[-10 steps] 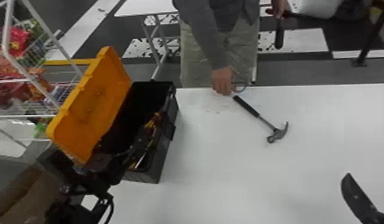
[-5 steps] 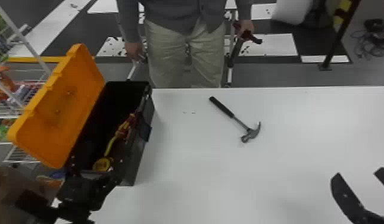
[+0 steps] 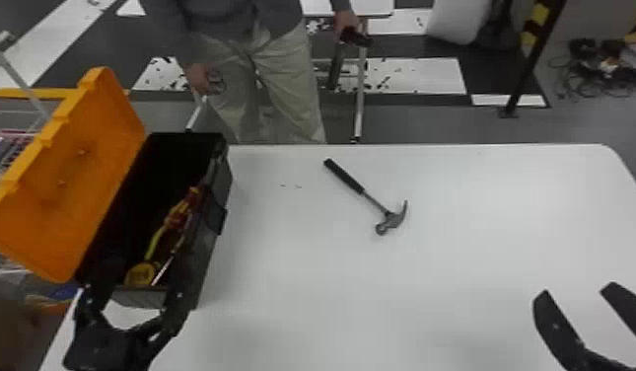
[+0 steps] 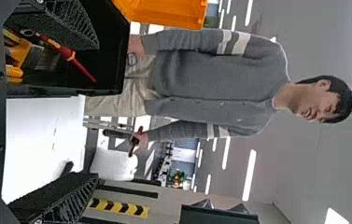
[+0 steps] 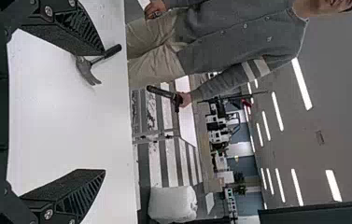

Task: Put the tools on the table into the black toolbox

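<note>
One flat white desk (image 3: 454, 266). Black plastic toolbox (image 3: 207, 246), orange lid (image 3: 87, 192) up, at its left. Left gripper (image 3: 135, 291) and right gripper (image 3: 576, 290) spread wide, empty. On the desk, ahead and left of the nearer right one, black-handled steel hammer (image 3: 360, 188), handle (image 3: 343, 175) slanting away.

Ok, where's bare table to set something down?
Widest: table right of the hammer, beyond the right gripper. A narrower patch lies between hammer and toolbox. Crowded: the toolbox's near end, with tools inside and the left gripper there.
</note>
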`<state>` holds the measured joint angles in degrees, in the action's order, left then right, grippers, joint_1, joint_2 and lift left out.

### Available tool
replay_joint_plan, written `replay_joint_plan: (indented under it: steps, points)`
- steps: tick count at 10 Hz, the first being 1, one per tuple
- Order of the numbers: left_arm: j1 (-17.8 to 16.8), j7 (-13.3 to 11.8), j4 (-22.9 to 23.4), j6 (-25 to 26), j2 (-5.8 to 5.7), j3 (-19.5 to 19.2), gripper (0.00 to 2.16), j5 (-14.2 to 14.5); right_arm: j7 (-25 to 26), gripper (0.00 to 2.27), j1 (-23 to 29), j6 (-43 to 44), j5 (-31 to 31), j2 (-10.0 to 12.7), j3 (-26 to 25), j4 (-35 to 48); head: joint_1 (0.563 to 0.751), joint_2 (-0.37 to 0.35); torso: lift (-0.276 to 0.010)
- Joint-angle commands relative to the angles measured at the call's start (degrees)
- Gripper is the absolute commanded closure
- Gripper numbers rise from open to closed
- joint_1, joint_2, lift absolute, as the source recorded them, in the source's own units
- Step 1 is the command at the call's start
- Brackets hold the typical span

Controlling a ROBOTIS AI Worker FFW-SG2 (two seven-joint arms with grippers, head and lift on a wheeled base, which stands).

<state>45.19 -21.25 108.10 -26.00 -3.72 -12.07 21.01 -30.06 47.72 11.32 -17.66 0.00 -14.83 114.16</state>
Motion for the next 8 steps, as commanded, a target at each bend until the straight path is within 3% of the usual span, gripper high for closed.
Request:
replay_joint_plan:
  steps: [1,8]
  points:
    - [0.2,0.0,-1.2,-0.9,-0.06,0.4,0.02,-0.2,0.0,0.12,-0.1,0.3,-0.1,0.1,0.1,-0.8,0.695,0.069,-0.075]
    - [1.1,0.0,-6.0,-8.5,-0.32,2.3,0.02,-0.6,-1.6,0.12,-0.1,3.7,-2.7,0.1,-0.7,-4.6,0.695,0.034,-0.075]
